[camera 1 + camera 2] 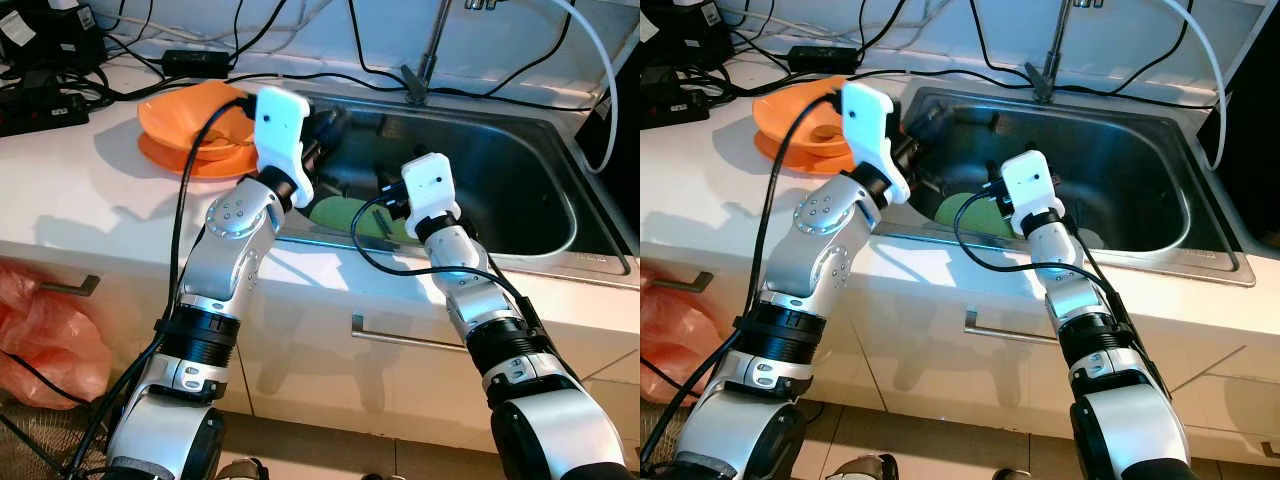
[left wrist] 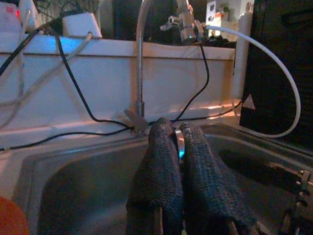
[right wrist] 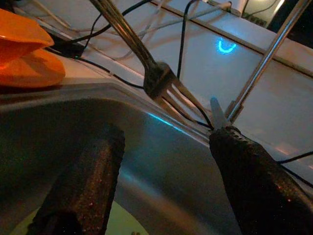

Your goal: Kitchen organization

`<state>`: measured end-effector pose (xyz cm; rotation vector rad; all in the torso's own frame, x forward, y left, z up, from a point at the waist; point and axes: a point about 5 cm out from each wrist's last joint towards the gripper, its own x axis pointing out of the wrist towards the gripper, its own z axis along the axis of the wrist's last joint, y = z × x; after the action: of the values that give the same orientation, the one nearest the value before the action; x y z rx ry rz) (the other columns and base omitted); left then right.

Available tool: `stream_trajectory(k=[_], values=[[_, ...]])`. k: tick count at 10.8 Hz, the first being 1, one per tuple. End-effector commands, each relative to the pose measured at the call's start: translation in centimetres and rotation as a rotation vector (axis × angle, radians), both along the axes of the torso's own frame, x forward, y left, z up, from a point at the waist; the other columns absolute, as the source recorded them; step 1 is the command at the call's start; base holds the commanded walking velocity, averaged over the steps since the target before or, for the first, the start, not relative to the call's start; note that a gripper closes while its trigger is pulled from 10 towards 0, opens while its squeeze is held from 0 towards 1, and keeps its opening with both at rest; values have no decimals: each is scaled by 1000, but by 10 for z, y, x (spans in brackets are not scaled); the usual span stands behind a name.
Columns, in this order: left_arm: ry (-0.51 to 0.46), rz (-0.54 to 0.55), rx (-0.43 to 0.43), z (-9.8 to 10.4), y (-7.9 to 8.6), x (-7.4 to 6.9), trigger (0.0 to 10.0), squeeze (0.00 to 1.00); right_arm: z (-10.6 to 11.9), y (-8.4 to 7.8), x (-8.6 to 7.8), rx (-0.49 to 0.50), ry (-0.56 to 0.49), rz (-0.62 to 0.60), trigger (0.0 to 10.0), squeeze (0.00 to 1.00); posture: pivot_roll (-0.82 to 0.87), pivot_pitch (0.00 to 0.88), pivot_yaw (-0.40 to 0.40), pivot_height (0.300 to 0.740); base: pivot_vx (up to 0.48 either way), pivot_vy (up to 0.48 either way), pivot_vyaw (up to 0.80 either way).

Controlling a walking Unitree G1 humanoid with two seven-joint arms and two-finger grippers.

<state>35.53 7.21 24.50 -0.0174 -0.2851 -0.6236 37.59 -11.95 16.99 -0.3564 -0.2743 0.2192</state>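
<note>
My left gripper point(image 1: 322, 130) reaches over the left rim of the steel sink point(image 1: 520, 170). Its fingers point(image 2: 161, 166) are pressed together, with a sliver of bright metal between the tips. A metal fork point(image 3: 157, 78) slants down from that side, and its tines end right at one fingertip of my right gripper point(image 3: 164, 134). My right gripper point(image 1: 392, 198) is open and held level above the sink, well above a green plate point(image 1: 338, 212) lying on the sink floor. Orange dishes point(image 1: 195, 130) are stacked on the counter left of the sink.
A faucet point(image 1: 425, 55) rises behind the sink, with a white hose point(image 1: 600, 70) at the right. Black cables and a power strip point(image 1: 40, 95) clutter the back left counter. A drawer handle point(image 1: 410, 337) sits below the counter edge, and a red bag point(image 1: 45, 335) hangs at lower left.
</note>
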Motion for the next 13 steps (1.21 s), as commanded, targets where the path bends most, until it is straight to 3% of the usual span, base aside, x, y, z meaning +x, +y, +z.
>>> stream_trajectory(k=[1,3,13], values=[[-2,-30,-6,2,-2,-3,10000,0,-2,-4,-1,-9,-6,-12,10000,0,54,51,-37,740,0,0,0],[24,-95,3,0,-7,-8,10000,0,-2,-3,-2,-7,-10,-8,10000,0,55,51,-37,740,0,0,0],[102,-170,111,-17,-19,-15,10000,0,0,2,-3,5,-20,22,10000,0,53,55,-35,740,0,0,0]])
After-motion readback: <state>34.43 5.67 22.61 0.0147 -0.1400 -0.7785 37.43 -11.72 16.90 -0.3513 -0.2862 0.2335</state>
